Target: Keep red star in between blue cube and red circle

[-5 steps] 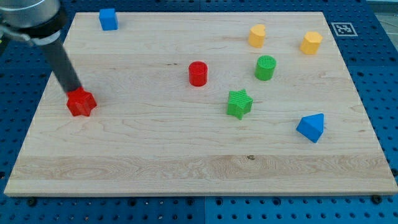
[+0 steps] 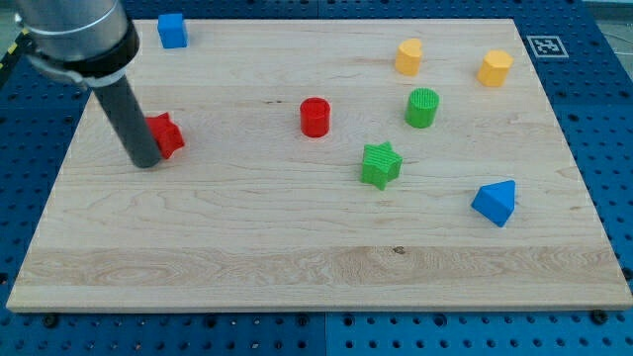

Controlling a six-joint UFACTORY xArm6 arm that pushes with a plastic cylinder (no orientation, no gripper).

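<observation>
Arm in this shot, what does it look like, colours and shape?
Only my lower part shows: a wide grey cylindrical housing at the view's top left, narrowing into a straight dark rod, matte black and round. My tip is its plain blunt end, with no jaws. No cables or markings can be seen.

Red star (image 2: 167, 133), red circle (image 2: 315, 117), blue cube (image 2: 173, 31), pale wood-grained board (image 2: 297, 247).
</observation>
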